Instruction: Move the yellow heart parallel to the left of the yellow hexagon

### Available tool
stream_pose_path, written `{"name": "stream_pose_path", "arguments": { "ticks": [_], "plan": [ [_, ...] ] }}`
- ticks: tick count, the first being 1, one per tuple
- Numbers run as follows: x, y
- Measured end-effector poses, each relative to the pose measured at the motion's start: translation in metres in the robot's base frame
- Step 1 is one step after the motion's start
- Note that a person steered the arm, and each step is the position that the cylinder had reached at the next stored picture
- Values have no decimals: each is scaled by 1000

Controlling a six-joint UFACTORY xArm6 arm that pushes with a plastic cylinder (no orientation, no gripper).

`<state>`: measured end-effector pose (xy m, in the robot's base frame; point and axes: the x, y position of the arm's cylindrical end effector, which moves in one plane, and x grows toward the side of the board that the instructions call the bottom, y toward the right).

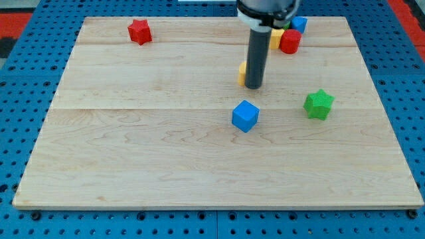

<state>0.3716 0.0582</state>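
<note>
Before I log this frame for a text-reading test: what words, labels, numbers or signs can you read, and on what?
None: no readable text shows anywhere.
The wooden board, the blue cube, green star, red star and the dark rod above my tip bear no markings.

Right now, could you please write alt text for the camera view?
My tip rests on the wooden board against a mostly hidden yellow block, above a blue cube. A green star sits right, a red star top left.
</note>
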Motion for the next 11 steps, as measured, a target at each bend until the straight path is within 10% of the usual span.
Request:
{"name": "stream_pose_path", "arguments": {
  "ticks": [11],
  "plan": [
    [-94, -11]
  ]
}}
